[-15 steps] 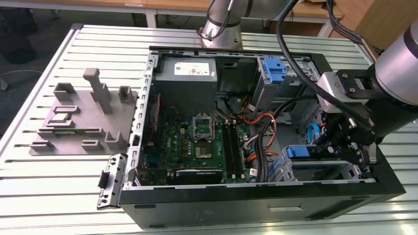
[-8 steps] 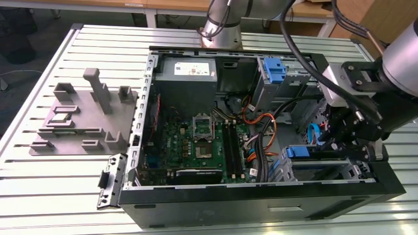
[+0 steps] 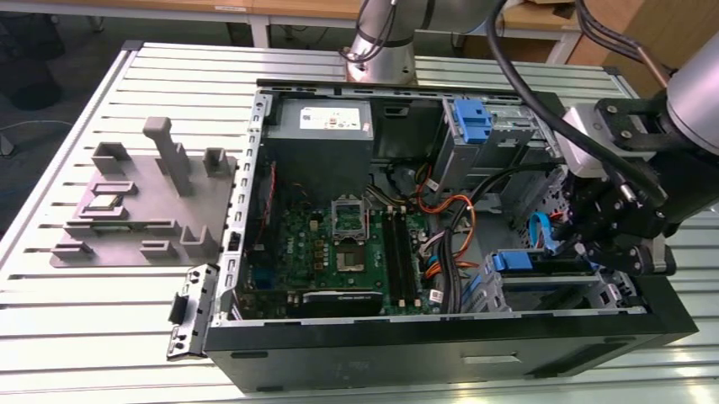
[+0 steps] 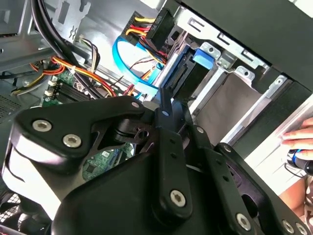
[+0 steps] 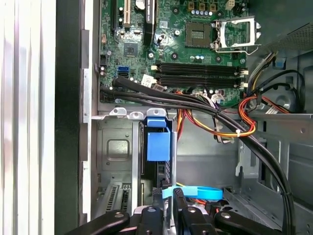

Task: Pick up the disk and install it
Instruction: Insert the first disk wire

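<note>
Open PC case [image 3: 450,337] on slatted tabletop [image 3: 113,320], lower right of exterior view. Disk [image 5: 157,147] standing edgewise in drive bay [image 5: 117,147], blue bracket tab up, long axis running down into bay, directly ahead of gripper [image 5: 168,208]. Fingers [image 5: 179,205] nearly together at disk's near edge; grip or mere contact: cannot tell.

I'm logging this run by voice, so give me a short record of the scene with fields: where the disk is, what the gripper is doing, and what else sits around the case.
Disk: standing on edge in the drive cage of the open computer case, its blue bracket showing on the exposed edge
Gripper: gripper right at the disk in the cage; whether the fingers are closed on it cannot be told
Motherboard: green motherboard with the processor socket bare
Power supply: grey box in the case's far corner
Outside the case: grey fixture tray on the slatted table, on the exterior view's left
</note>
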Motion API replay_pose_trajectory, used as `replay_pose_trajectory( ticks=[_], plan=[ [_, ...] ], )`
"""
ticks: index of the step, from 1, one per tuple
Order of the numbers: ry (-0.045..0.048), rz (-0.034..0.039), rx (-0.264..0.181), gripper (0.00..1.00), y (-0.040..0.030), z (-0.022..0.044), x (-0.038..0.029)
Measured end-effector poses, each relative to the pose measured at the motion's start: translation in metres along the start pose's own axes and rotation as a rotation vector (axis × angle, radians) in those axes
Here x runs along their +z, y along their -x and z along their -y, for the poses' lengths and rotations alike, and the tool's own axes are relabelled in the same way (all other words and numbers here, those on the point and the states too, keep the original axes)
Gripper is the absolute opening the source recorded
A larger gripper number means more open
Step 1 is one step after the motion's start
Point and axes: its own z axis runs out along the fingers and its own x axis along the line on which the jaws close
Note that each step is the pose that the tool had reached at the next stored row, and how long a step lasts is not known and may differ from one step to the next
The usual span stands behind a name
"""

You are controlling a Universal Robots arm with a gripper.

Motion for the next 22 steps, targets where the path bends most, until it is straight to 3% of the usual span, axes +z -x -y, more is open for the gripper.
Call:
replay_pose_trajectory(
  ticks=[9, 14, 20, 22],
  plan=[
    [0.0, -0.0002, 0.0, 0.23, -0.0001, 0.0049, 0.0007],
    [0.0004, -0.0002, 0.004, 0.23, 0.0007, 0.005, -0.0056],
    [0.0001, -0.0002, 0.006, 0.23, 0.0008, 0.0051, -0.0061],
    [0.0076, -0.0008, 0.007, 0.23, 0.0008, 0.0051, -0.0061]
  ],
)
